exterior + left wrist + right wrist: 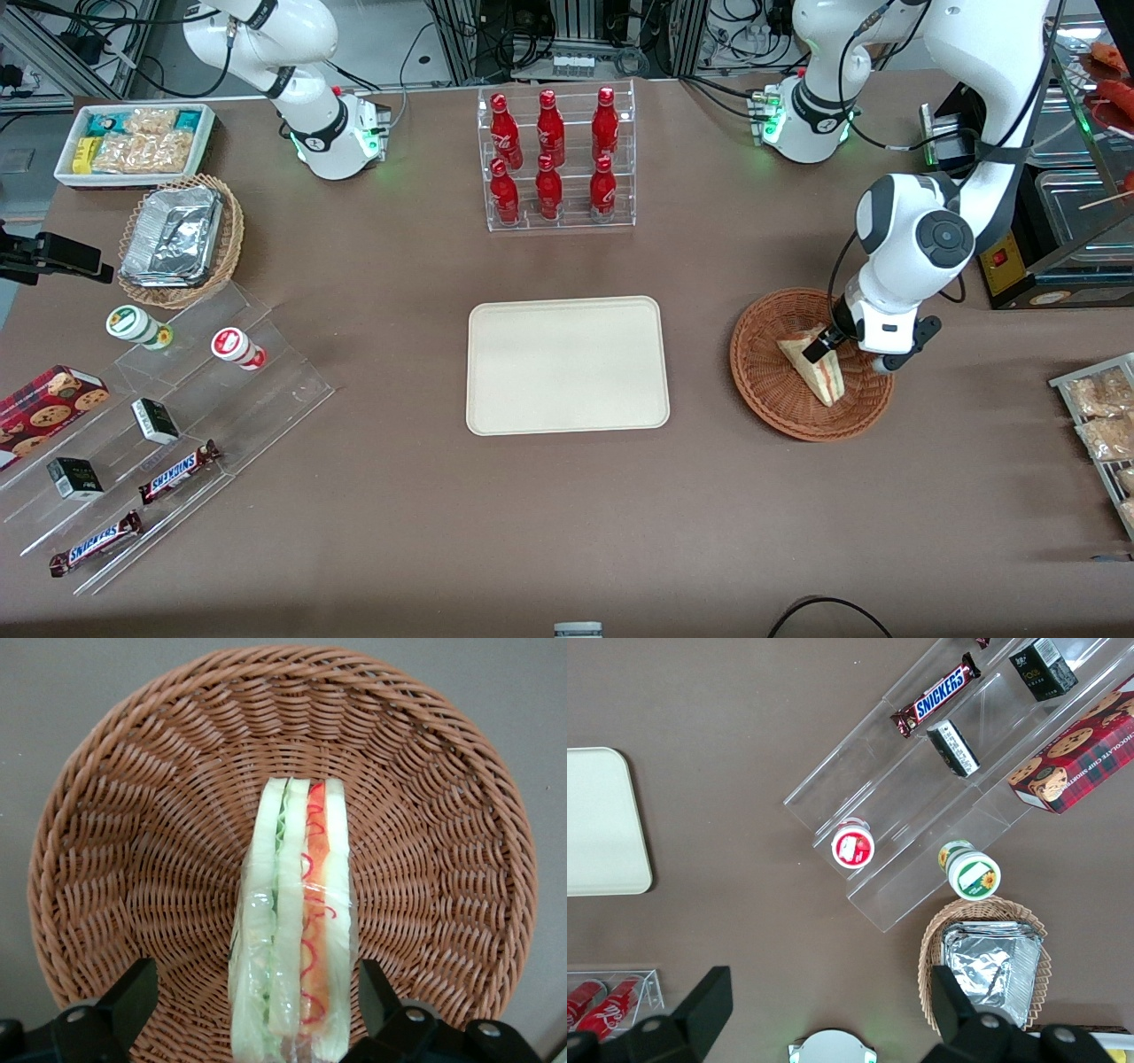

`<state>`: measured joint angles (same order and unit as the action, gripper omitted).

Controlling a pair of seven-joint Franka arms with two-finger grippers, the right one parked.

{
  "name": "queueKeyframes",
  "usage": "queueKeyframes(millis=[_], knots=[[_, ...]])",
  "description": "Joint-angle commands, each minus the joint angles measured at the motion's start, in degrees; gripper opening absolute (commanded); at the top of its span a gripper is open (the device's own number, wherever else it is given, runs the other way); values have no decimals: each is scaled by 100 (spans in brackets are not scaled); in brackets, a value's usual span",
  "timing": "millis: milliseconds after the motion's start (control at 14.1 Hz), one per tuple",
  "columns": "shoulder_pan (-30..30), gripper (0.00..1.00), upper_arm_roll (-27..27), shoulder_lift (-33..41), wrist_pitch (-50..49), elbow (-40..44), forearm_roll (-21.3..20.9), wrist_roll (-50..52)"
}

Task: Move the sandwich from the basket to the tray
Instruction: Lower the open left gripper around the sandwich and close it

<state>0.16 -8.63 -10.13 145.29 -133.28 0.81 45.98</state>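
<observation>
The sandwich [822, 374], a pale bread wedge in clear wrap with green and red-orange filling, lies in the round reddish-brown wicker basket [769, 400] toward the working arm's end of the table. My left gripper [820, 348] is above the basket and open. Its two black fingers [133, 997] straddle the sandwich [297, 930] from above, with a gap on each side. The basket's woven floor [142, 859] surrounds the sandwich. The cream-beige tray [567, 365] lies bare at the middle of the table beside the basket. Its corner also shows in the right wrist view [602, 824].
A clear rack of red bottles [556, 159] stands farther from the front camera than the tray. Toward the parked arm's end are a tan basket of foil containers [177, 239], a white snack bin [135, 142] and an acrylic stepped shelf [159, 425]. A snack rack [1103, 416] is near the basket.
</observation>
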Motion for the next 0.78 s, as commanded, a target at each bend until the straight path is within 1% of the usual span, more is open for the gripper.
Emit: queueKeyframes(millis=[0, 425, 496, 567, 638, 709], knots=[[-86, 100, -7, -59, 96, 47, -20, 148], [-139, 99, -7, -226, 105, 65, -37, 148], [-147, 75, -7, -261, 96, 100, -37, 148], [-139, 21, -7, -270, 87, 109, -55, 122], [-139, 0, -7, -253, 52, 118, -90, 35], [-147, 0, -7, -244, -18, 187, -116, 17]])
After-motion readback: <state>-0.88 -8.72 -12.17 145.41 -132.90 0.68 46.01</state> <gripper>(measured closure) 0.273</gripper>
